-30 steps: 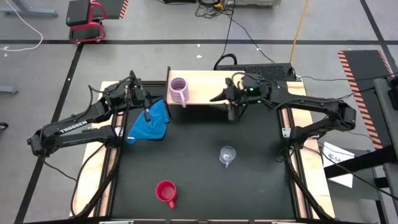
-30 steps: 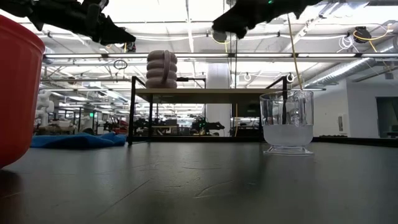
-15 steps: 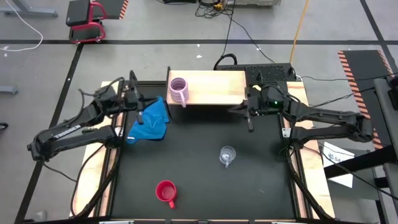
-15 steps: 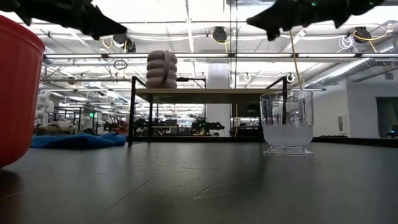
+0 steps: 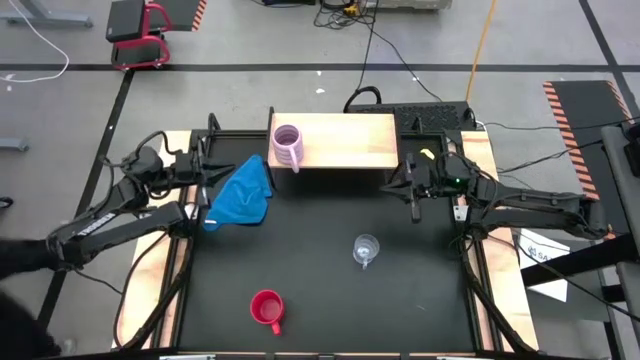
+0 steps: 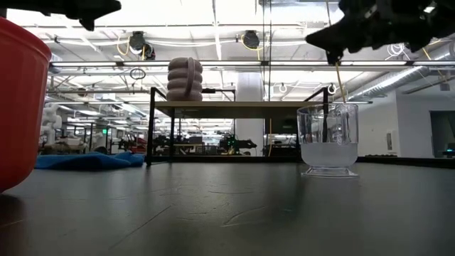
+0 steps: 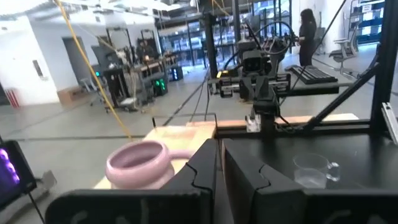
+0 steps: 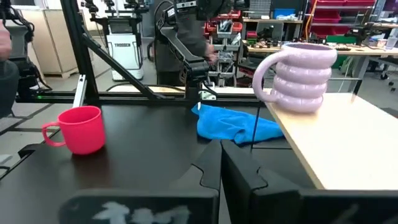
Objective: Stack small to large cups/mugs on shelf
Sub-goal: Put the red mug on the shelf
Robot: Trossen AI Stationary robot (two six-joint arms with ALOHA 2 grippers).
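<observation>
The ribbed lilac-pink mug (image 5: 287, 147) stands upright on the left end of the light-wood shelf (image 5: 345, 140) at the table's far side. On the black table, the clear glass cup (image 5: 366, 248) stands right of centre and the red mug (image 5: 266, 309) near the near edge. My left gripper (image 5: 206, 190) hovers shut over the table's left rail, left of the shelf. My right gripper (image 5: 414, 205) hovers shut just off the shelf's right end. The wrist views show the fingers of the left gripper (image 7: 219, 171) and the right gripper (image 8: 220, 165) closed on nothing.
A crumpled blue cloth (image 5: 243, 192) lies on the table beside the shelf's left legs, between my left gripper and the lilac mug. Pale wooden rails (image 5: 176, 250) run along both table sides. Open black tabletop (image 5: 310, 230) lies between the shelf, the glass cup and the red mug.
Both arms have drawn away from the shelf. My left gripper has moved toward the table's left edge, off the blue cloth. My right gripper has moved from the shelf's front toward the right edge and slightly nearer. The cups and the cloth have stayed put.
</observation>
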